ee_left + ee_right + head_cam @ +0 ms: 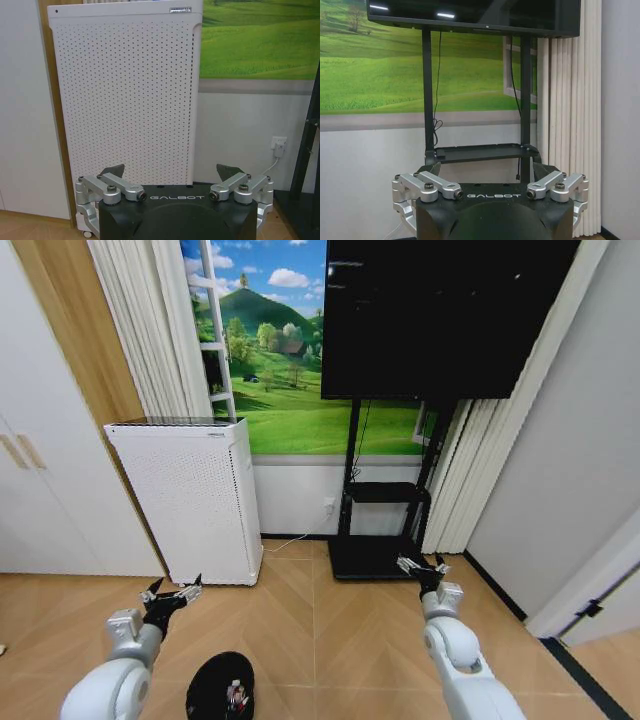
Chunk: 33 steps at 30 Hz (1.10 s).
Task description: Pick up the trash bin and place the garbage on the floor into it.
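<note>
The trash bin (pixel 205 692), small, black and round, stands on the wooden floor at the bottom edge of the head view, just right of my left arm. Small red-and-white pieces of garbage (pixel 237 697) lie inside it. My left gripper (pixel 172 594) is held out above the floor beyond the bin, open and holding nothing; in the left wrist view the left gripper (pixel 172 171) faces the white appliance. My right gripper (pixel 422 566) is also open and holding nothing, held forward on the right. In the right wrist view the right gripper (pixel 487 170) faces the TV stand.
A tall white perforated appliance (pixel 190 500) stands against the wall ahead on the left. A black TV stand (pixel 375 540) carrying a large screen (pixel 440 315) is ahead on the right. White cabinet doors (pixel 40 470) close the left side and a wall (pixel 570 470) the right.
</note>
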{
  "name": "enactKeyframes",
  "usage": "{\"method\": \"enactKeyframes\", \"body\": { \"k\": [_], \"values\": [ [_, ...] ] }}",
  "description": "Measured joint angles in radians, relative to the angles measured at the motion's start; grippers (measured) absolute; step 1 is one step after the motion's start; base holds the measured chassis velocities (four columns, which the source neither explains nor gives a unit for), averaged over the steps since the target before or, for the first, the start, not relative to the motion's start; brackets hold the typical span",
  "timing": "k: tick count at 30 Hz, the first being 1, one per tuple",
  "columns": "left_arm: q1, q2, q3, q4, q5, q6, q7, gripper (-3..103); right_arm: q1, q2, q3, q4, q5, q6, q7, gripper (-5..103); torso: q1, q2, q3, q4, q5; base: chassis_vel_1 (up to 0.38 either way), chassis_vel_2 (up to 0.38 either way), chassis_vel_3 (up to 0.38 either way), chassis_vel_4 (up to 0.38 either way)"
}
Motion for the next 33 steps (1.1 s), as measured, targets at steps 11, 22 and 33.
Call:
{"method": "enactKeyframes", "body": {
  "k": [11, 22, 33],
  "values": [
    [0.001, 0.000, 0.000, 0.000, 0.000, -0.004, 0.000, 100, -0.003, 0.001, 0.003, 0.001, -0.002, 0.000, 0.000, 100, -0.001, -0.002, -0.001, -0.0001, 0.0000, 0.039, -0.042, -0.042, 0.037],
    [0.003, -0.005, 0.001, 0.000, 0.005, -0.008, 0.001, 100, -0.008, 0.000, 0.011, -0.001, -0.004, 0.002, -0.001, 100, -0.003, -0.007, -0.004, 0.0003, -0.0001, 0.093, -0.093, -0.094, 0.099],
    [0.005, -0.005, 0.001, -0.002, 0.006, -0.011, 0.003, 100, -0.016, 0.003, 0.020, 0.001, -0.010, 0.005, -0.003, 100, -0.003, -0.008, -0.005, -0.0001, 0.0001, 0.123, -0.127, -0.122, 0.123]
  ]
}}
